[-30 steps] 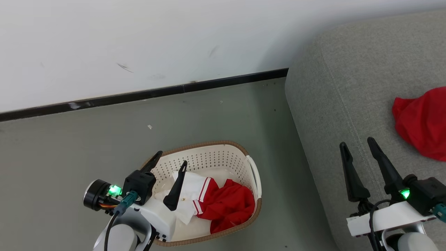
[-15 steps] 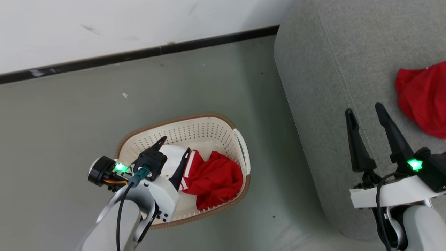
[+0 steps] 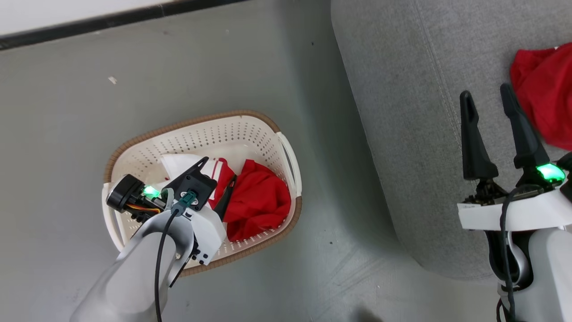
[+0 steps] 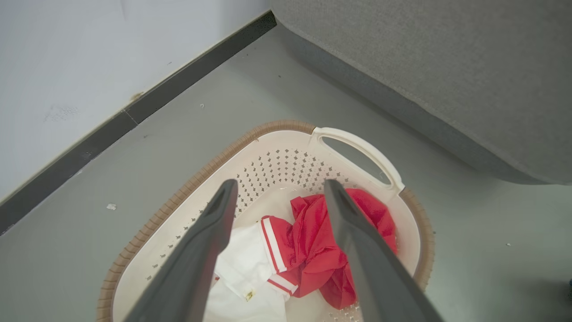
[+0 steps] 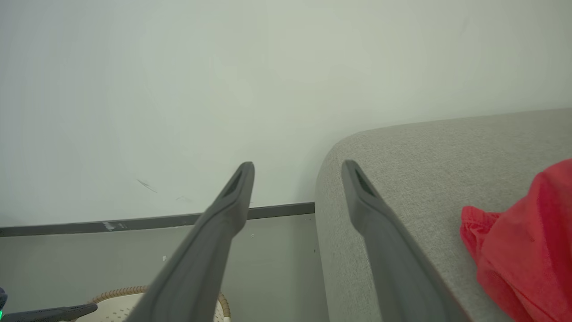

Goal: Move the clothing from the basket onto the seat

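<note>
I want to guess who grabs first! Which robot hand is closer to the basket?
Left. The left gripper hangs open over the basket, fingers pointing down at the clothing inside. The right gripper is open too, off to the side above the seat.

Red-white clothing (image 3: 257, 203) heaped in cream basket (image 3: 214, 136); one red garment (image 3: 545, 85) on grey seat (image 3: 393, 89).

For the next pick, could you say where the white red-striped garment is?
The white garment lies in the oval cream-white plastic basket, left in the head view, against the red garment, under the left gripper.
</note>
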